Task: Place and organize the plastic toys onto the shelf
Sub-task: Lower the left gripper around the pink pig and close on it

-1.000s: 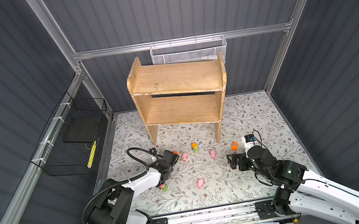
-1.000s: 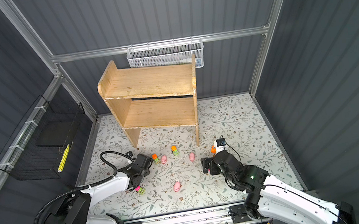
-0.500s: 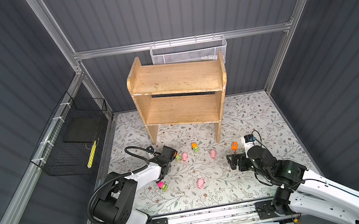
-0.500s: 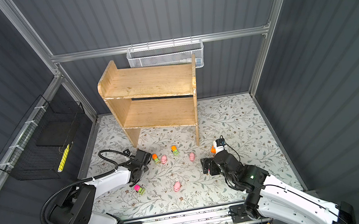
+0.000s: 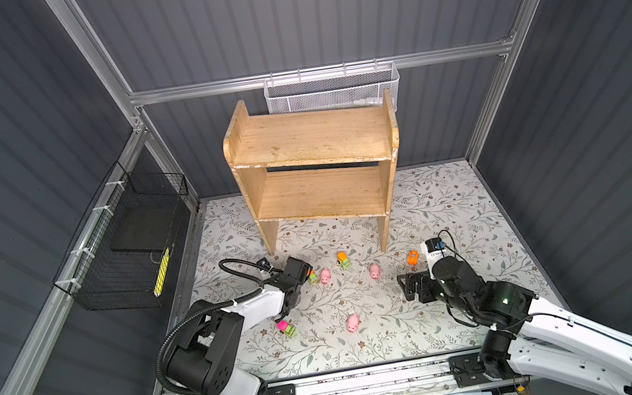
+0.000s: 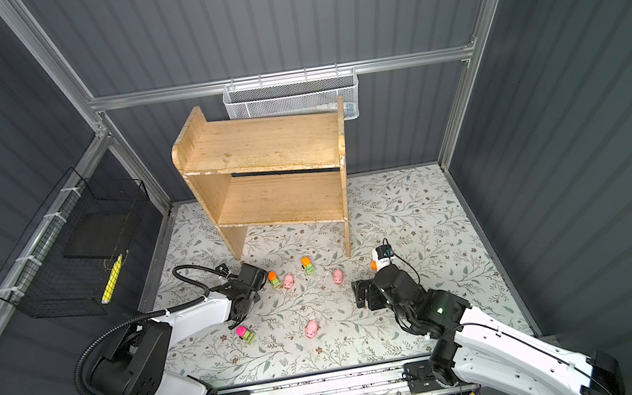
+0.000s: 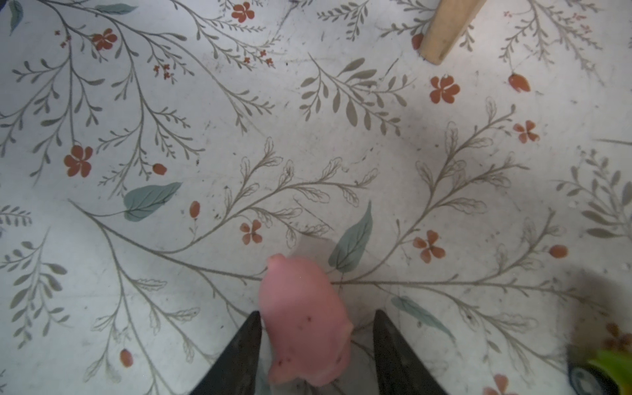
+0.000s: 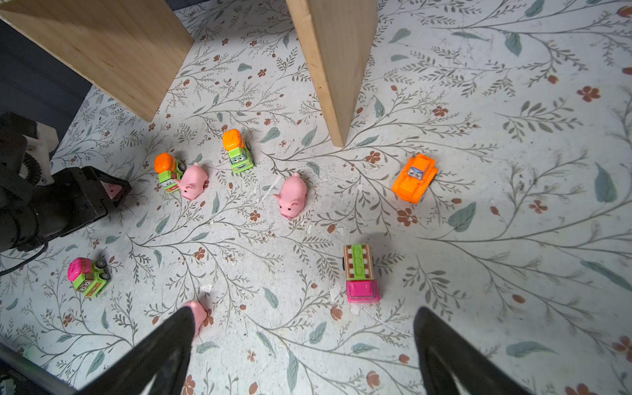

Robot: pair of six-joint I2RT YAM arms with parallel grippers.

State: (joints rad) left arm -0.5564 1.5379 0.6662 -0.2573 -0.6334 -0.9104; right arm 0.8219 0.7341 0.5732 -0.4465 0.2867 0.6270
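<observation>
Left gripper (image 7: 316, 316) sits low over the floral mat (image 7: 171, 102), jaws apart astride a pink pig (image 7: 301, 297), squared up to pinch it for the bare shelf (image 5: 310, 140), while the right gripper (image 8: 304, 342) hangs wide open just short of the pink truck (image 8: 360, 277), seemingly its pick.

bright even light, soft shadows; close pig (image 7: 304, 321) blurred.

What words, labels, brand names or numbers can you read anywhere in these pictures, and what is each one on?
Nothing is readable as text.
Yellow strip in the black wire basket: dark marks, too small to read.
Blue-patched item in the white mesh basket: possibly a label, too small to read.
Orange bulldozer: a painted face, no letters.
</observation>
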